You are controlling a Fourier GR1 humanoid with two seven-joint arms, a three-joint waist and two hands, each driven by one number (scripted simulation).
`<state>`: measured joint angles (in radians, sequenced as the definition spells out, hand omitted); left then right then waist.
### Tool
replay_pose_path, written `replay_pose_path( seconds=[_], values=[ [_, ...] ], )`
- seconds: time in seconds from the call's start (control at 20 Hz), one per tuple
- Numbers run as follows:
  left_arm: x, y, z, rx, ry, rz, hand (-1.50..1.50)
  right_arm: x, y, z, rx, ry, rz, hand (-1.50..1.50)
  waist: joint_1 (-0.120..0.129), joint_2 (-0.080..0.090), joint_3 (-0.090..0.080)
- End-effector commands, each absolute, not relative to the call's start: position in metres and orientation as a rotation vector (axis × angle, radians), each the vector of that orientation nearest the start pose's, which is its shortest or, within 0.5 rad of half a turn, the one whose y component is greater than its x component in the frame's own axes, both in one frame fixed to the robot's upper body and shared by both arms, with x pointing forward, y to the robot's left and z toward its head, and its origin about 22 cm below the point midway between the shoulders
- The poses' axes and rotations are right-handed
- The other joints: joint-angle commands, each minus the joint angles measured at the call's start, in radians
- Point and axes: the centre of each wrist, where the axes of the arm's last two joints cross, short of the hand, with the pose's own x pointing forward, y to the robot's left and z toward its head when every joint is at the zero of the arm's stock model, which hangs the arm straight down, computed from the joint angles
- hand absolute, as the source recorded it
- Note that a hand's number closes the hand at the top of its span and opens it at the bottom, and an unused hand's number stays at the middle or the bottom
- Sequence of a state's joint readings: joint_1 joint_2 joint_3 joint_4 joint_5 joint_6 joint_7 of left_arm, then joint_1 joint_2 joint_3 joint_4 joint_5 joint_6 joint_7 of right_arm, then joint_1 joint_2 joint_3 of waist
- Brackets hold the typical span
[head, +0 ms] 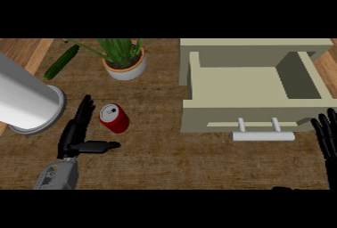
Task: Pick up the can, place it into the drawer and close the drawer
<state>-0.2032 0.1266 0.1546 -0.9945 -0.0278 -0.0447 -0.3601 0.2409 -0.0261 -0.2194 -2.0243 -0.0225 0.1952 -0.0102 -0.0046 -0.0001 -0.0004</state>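
Red can (pixel 114 118) stands upright on the tabletop (pixel 171 156), left of the open drawer (pixel 247 87) and well apart from it. Left hand (pixel 80 133) sits just beside the can on its left, fingers straight, thumb spread toward the right below the can; it holds nothing. Right hand (pixel 326 136) rests open at the right edge, fingers up.

Assessment: grasp not yet made. Recommended: bring the palm against the can's side, curl fingers and thumb round its body, avoid tipping it. Cylinder (pixel 26 102) stands close by on the left.
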Motion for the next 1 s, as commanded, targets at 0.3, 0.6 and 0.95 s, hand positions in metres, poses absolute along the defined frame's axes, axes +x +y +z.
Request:
replay_pose_path(
  seconds=[0.3,0.6,0.95],
  values=[
    [0.283,0.299,-0.089,0.094,-1.525,-0.021,-1.5,0.149,-0.295,0.087,-0.173,-1.798,0.021,-1.5,-0.002,0.0,0.0],
    [0.282,0.285,-0.106,0.107,-1.532,-0.044,-1.5,0.162,-0.29,0.093,-0.168,-1.794,0.005,-1.5,-0.001,0.0,0.0],
    [0.309,0.283,-0.094,0.097,-1.531,-0.018,-1.5,0.149,-0.288,0.091,-0.165,-1.803,0.004,-1.5,-0.004,0.0,0.0]
  ],
)
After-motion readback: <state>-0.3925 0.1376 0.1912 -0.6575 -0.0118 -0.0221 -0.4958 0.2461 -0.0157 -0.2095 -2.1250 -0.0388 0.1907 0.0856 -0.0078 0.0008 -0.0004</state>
